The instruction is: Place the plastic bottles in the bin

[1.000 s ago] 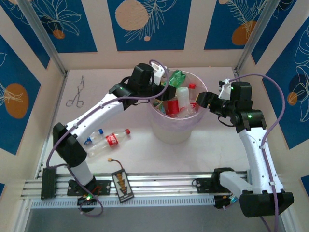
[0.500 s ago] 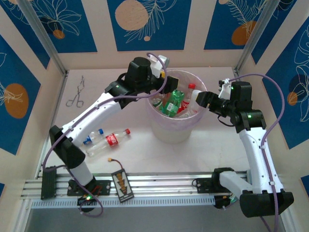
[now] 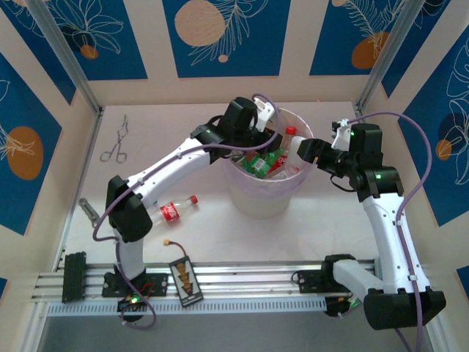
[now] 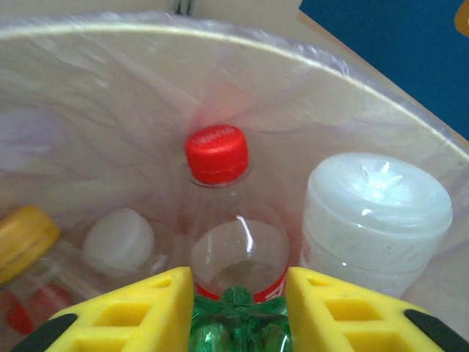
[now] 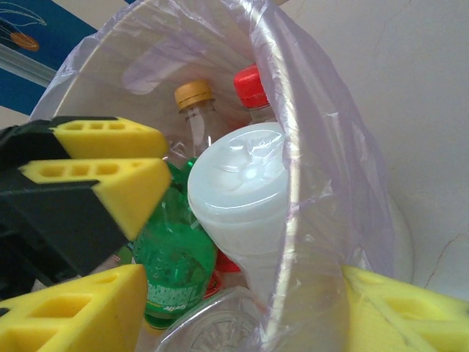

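The bin (image 3: pixel 267 199) stands mid-table with several plastic bottles inside. My left gripper (image 3: pixel 256 141) reaches down into it, part open and empty, with the green bottle (image 4: pixel 238 326) lying loose below the yellow fingers (image 5: pixel 110 183). Past the fingertips stand a red-capped bottle (image 4: pixel 216 154), a white-lidded container (image 4: pixel 377 205) and a yellow-capped bottle (image 5: pixel 194 95). My right gripper (image 3: pixel 308 150) is open, with its fingers either side of the bin's near-right rim (image 5: pixel 293 110). One red-labelled bottle (image 3: pixel 174 209) lies on the table left of the bin. The blue-labelled bottle is hidden behind my left arm.
Metal forceps (image 3: pixel 115 143) lie at the back left near the wall. A small black-and-yellow tag (image 3: pixel 185 277) sits by the front rail. The left arm's elbow (image 3: pixel 128 209) hangs over the table beside the loose bottle.
The green bottle fell from above the bin's rim down among the others, and my left gripper swung right. Its elbow now covers the blue-labelled bottle. The right arm has stayed still.
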{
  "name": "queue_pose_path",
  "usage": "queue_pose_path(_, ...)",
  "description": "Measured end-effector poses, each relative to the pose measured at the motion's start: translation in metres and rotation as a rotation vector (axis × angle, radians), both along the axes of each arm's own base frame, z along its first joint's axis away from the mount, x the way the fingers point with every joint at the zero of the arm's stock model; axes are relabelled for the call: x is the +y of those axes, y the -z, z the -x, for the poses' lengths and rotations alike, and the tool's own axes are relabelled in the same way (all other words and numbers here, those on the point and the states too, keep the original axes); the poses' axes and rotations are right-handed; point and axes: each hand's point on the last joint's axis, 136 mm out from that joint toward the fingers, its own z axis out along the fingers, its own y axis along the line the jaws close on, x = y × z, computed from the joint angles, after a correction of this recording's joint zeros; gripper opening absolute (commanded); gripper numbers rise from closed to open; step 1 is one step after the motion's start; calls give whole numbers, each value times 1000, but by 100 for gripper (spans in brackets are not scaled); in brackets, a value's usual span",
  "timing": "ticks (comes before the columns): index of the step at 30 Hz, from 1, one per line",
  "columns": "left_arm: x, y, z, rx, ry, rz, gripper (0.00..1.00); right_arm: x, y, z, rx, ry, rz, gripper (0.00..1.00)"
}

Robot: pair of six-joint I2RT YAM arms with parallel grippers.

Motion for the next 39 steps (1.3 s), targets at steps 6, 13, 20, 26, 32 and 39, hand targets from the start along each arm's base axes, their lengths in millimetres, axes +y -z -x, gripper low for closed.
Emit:
queue_pose_path(6,-5,19,9,50,17,-4,33,0,0,0,0,1,1,66)
queue_pose_path(13,-6,20,10,59,19,1,52,0,1,-1,2,0,1,66)
queue_pose_path(20,-3,8,12,35,33,-11,70,1,2,-2,6,-5,-3,69)
queue_pose_path(26,7,-34,14,-57,26,17,91,3,3,-3,12,-17,-7,82)
queue_pose_path(32,19,-63,16,-126,9,23,100,4,-5,-5,-12,-34,3,96)
queue_pose_path(39,55,-75,16,-143,-53,-42,100,4,-16,-6,-59,-51,26,99)
